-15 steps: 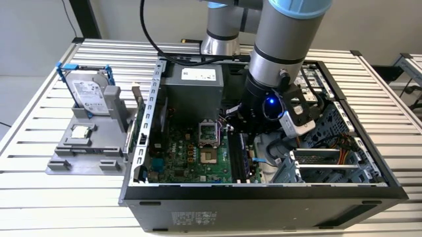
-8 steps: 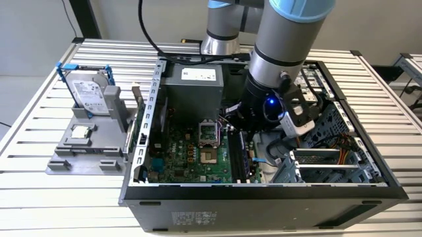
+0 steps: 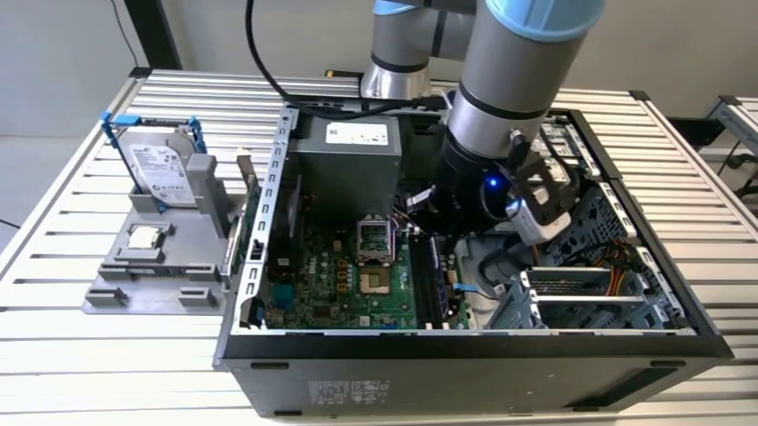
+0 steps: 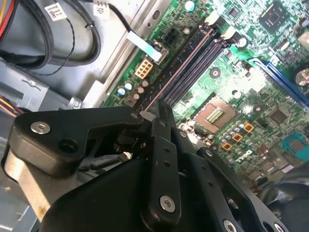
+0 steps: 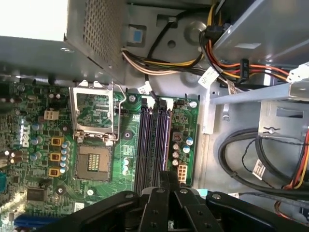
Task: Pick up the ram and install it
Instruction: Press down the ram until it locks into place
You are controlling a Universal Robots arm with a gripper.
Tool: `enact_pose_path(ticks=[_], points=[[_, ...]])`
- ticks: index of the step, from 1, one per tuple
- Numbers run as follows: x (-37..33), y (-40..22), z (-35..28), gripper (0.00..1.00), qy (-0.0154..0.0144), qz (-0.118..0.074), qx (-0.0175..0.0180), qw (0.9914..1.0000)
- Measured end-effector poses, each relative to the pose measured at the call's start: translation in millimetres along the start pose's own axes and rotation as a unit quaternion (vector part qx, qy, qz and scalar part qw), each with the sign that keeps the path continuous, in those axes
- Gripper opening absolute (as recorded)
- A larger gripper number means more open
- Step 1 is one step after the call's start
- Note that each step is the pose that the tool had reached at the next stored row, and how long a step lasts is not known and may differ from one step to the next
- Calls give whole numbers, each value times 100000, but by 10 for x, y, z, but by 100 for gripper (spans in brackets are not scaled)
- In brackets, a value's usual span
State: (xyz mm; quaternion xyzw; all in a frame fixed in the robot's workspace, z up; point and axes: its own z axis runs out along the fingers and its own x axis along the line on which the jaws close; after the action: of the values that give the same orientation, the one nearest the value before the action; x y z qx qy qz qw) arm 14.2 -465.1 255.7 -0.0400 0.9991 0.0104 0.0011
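We see the grey-and-blue robot arm reaching down into the open black metal computer case (image 3: 474,359), which lies on a slatted white metal table (image 3: 95,377). Its black gripper (image 3: 441,232) hangs right over the row of long dark memory slots (image 5: 153,140) on the green motherboard (image 3: 337,288). In both wrist views the gripper tip (image 5: 166,180) (image 4: 161,110) lines up with those slots (image 4: 190,67), beside the open silver processor socket (image 5: 94,159).

Whether the gripper is clenched on anything we cannot tell. The ram itself we cannot pick out with certainty; if it is there, the gripper's own black body hides it.

Toward the exterior view's left, right beside the case, sits a grey plastic parts holder (image 3: 119,297). It carries a silver boxy hard drive in a blue frame (image 3: 156,164) standing upright, and a small square silver processor chip (image 3: 145,236) lying flat.
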Motion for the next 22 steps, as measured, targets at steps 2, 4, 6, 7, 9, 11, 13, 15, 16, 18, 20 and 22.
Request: enact_pose_path(ticks=[2, 4, 6, 7, 9, 11, 13, 15, 16, 18, 20, 22], points=[[-9, 0, 0, 0, 12, -960, -91, 99995], [-18, -1, 0, 0, 28, -1960, -140, 99981], [-28, -2, -1, 0, 48, -2961, -182, 99956], [-35, -3, -1, 0, 55, -3420, -206, 99941], [-46, -4, -2, 0, 71, -4305, -246, 99907], [-56, -4, -3, 0, 89, -5328, -293, 99857], [-65, -5, -3, 0, 108, -6348, -342, 99798], [-74, -6, -3, 0, 126, -7430, -394, 99723], [-77, -6, -4, 0, 135, -7878, -415, 99688], [-82, -6, -3, 0, 153, -8936, -457, 99599], [-83, -7, -4, 0, 176, -9891, -471, 99508], [-83, -6, -4, 0, 196, -10853, -484, 99408]])
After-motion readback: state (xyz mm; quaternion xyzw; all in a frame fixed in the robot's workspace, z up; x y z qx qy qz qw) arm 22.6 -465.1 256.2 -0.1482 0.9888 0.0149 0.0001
